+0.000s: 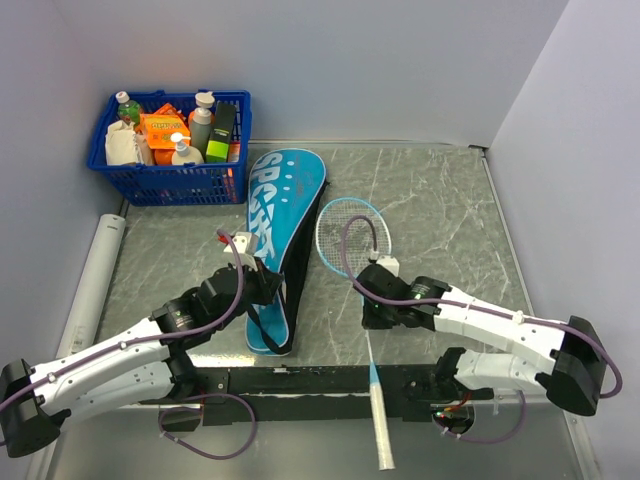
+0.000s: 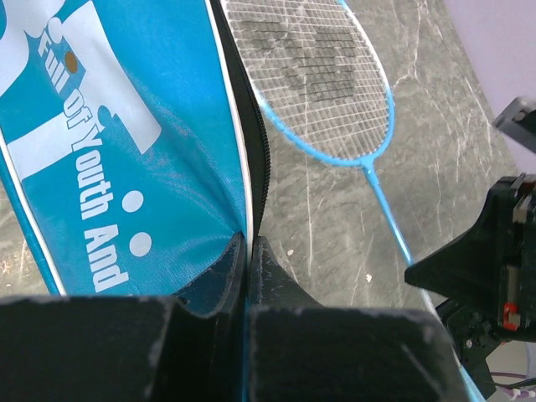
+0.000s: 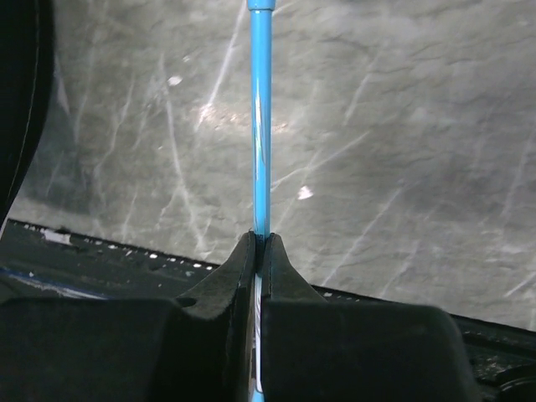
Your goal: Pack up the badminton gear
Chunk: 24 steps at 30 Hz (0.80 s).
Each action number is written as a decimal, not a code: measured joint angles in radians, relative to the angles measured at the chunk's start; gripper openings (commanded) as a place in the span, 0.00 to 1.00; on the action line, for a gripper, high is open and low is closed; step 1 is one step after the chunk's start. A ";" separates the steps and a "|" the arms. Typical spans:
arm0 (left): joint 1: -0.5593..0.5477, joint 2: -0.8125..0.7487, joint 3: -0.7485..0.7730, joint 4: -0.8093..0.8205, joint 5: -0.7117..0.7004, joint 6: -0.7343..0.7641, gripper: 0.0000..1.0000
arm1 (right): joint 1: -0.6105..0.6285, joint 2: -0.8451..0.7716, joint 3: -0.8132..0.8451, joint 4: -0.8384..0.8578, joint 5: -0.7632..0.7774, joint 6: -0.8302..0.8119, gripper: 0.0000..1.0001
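Right pincer [image 3: 258, 244] around racket shaft [image 3: 260, 126]

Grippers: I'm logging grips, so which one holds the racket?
The right gripper, shut on the thin blue shaft of the racket. The left gripper pinches the edge of the teal bag instead.

Robot test cell, grey-walled marble table [image 1: 440, 200]

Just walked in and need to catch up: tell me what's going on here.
The left hand pinches the zipper edge of the teal bag; the right hand pinches the blue shaft of a racket held over the table beside it. The racket is not yet in the bag.
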 measured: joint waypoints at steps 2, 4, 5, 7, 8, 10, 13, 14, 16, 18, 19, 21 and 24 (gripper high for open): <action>0.000 0.000 0.000 0.000 0.000 0.000 0.01 | 0.031 0.023 0.012 0.006 0.000 0.010 0.00; 0.000 0.000 0.000 0.000 0.000 0.000 0.01 | 0.054 0.058 0.030 0.016 -0.001 0.016 0.00; 0.000 0.000 0.000 0.000 0.000 0.000 0.01 | 0.064 0.077 0.040 0.021 -0.005 0.018 0.00; 0.000 0.000 0.000 0.000 0.000 0.000 0.01 | 0.077 0.116 0.060 0.034 -0.010 0.020 0.00; 0.000 0.000 0.000 0.000 0.000 0.000 0.01 | 0.084 0.136 0.070 0.043 -0.014 0.021 0.00; 0.000 0.000 0.000 0.000 0.001 0.000 0.01 | 0.093 0.174 0.092 0.057 -0.017 0.021 0.00; 0.001 0.000 0.000 0.000 0.006 0.001 0.01 | 0.104 0.223 0.130 0.082 -0.027 0.019 0.00; 0.001 0.000 0.000 0.000 0.009 0.002 0.01 | 0.106 0.236 0.142 0.086 -0.030 0.017 0.00; 0.002 0.000 -0.001 0.000 0.015 0.003 0.01 | 0.108 0.269 0.179 0.093 -0.034 0.010 0.00; 0.002 0.000 -0.003 0.002 0.020 0.003 0.01 | 0.108 0.297 0.217 0.097 -0.035 0.000 0.00; 0.002 0.000 -0.007 0.007 0.024 0.003 0.01 | 0.108 0.317 0.246 0.098 -0.037 -0.006 0.00; 0.002 -0.001 -0.021 0.016 0.034 0.002 0.01 | 0.108 0.354 0.288 0.105 -0.037 -0.017 0.00; 0.002 -0.003 -0.044 0.022 0.047 0.002 0.01 | 0.095 0.428 0.360 0.116 -0.043 -0.038 0.00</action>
